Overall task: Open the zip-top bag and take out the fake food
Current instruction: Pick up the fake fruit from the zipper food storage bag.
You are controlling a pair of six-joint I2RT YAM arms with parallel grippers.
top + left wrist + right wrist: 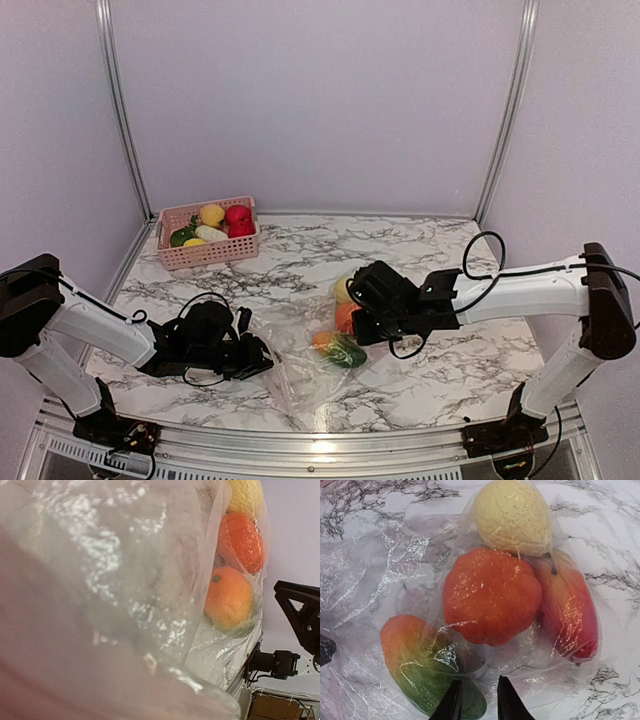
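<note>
The clear zip-top bag [290, 385] lies crumpled on the marble table between my arms. Fake food fills its right end: a cream-yellow lemon [512, 517], an orange-red round fruit [490, 595], a red-yellow fruit [570, 615] and an orange-green mango [415, 660]. My right gripper [479, 700] hovers just over the mango's green end, its jaws a narrow gap apart with bag film showing between the tips. My left gripper [255, 358] sits at the bag's left edge, part open. In the left wrist view the bag's plastic [125, 580] covers the lens and hides the fingers.
A pink slatted basket [208, 235] with several toy fruits stands at the back left. Metal frame posts and lilac walls enclose the table. The right arm's black parts [300, 615] show beyond the bag in the left wrist view.
</note>
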